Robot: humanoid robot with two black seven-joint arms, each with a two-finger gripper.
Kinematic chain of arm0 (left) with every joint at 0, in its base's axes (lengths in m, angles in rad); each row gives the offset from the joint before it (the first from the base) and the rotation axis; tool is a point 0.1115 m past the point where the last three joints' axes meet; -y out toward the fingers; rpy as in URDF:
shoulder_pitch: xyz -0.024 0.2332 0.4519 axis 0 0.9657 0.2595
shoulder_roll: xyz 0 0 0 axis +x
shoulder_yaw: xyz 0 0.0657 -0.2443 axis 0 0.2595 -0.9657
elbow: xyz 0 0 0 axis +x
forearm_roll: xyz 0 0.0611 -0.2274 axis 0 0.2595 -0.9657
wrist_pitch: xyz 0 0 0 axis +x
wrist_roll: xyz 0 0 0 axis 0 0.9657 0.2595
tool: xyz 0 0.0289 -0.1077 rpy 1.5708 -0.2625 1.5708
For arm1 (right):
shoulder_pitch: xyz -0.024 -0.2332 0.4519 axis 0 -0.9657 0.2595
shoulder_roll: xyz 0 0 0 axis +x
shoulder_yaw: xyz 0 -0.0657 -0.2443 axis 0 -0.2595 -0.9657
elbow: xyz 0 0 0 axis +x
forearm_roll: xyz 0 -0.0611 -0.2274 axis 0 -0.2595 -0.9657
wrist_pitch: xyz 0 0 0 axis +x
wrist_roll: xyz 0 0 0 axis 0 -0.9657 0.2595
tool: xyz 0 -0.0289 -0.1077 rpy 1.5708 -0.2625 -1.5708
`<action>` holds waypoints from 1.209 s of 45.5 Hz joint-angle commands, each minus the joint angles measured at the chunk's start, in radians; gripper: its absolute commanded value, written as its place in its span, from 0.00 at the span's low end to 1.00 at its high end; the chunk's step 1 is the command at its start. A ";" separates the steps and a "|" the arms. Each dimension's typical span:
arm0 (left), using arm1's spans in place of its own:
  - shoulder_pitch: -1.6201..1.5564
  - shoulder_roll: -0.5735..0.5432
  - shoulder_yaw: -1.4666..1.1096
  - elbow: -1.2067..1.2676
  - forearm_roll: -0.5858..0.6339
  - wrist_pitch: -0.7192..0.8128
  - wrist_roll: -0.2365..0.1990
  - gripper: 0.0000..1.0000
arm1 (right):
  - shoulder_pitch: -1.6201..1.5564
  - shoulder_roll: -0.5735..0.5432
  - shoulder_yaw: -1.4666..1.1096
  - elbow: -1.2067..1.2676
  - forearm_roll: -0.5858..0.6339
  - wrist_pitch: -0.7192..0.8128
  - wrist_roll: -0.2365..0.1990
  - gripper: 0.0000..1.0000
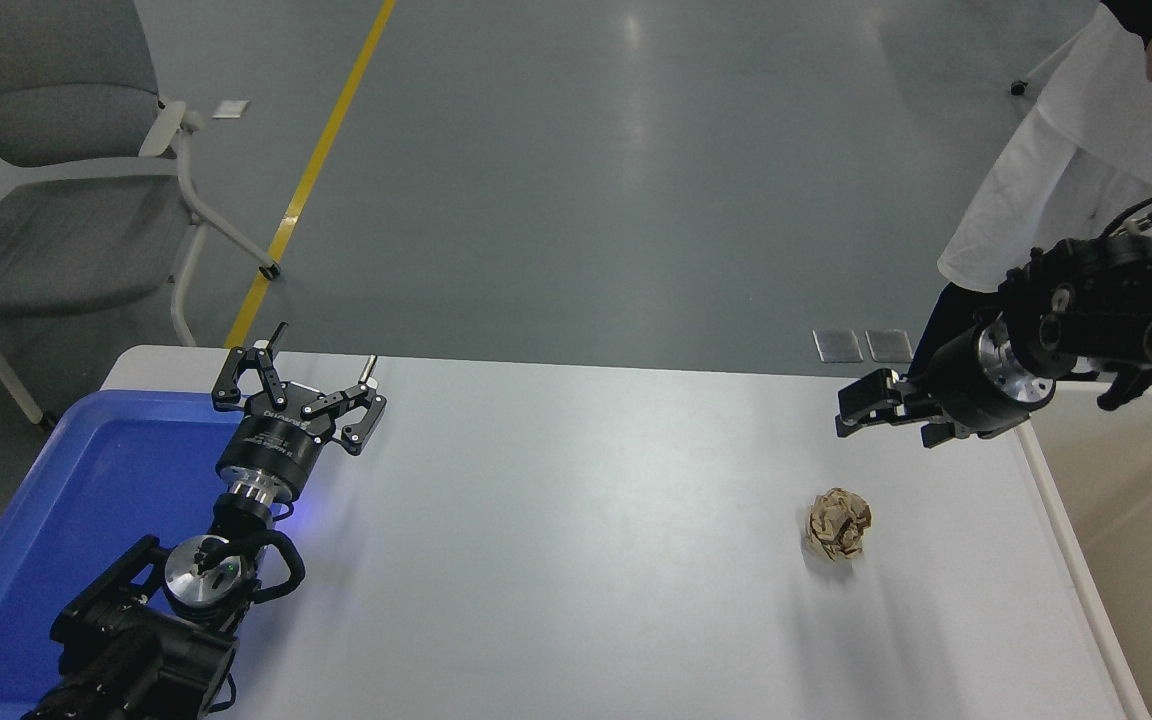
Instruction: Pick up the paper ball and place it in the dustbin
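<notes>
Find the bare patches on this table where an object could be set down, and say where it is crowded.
Widest bare patch: between the left gripper and the paper ball. The near edge below the ball is bare too. Crowded: right end, where the right gripper hangs between ball and dustbin.

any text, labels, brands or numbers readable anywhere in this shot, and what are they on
No text here can be read.
Left gripper: small white print on its round black collar, too small and blurred to read.
Right gripper, paper ball, dustbin, blue tray, table: no print visible.
</notes>
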 commanded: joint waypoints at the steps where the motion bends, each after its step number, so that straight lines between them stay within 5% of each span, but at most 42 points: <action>1: 0.000 0.000 0.000 0.000 0.000 0.000 0.000 0.99 | -0.089 0.065 0.004 -0.031 0.004 -0.052 -0.051 1.00; 12: 0.000 0.000 0.000 0.000 0.000 0.000 0.000 0.99 | -0.141 0.071 0.004 -0.054 0.104 -0.120 -0.051 1.00; 55: 0.000 0.000 0.000 0.000 0.000 0.000 0.000 0.99 | -0.313 0.072 0.128 -0.126 0.107 -0.229 -0.049 1.00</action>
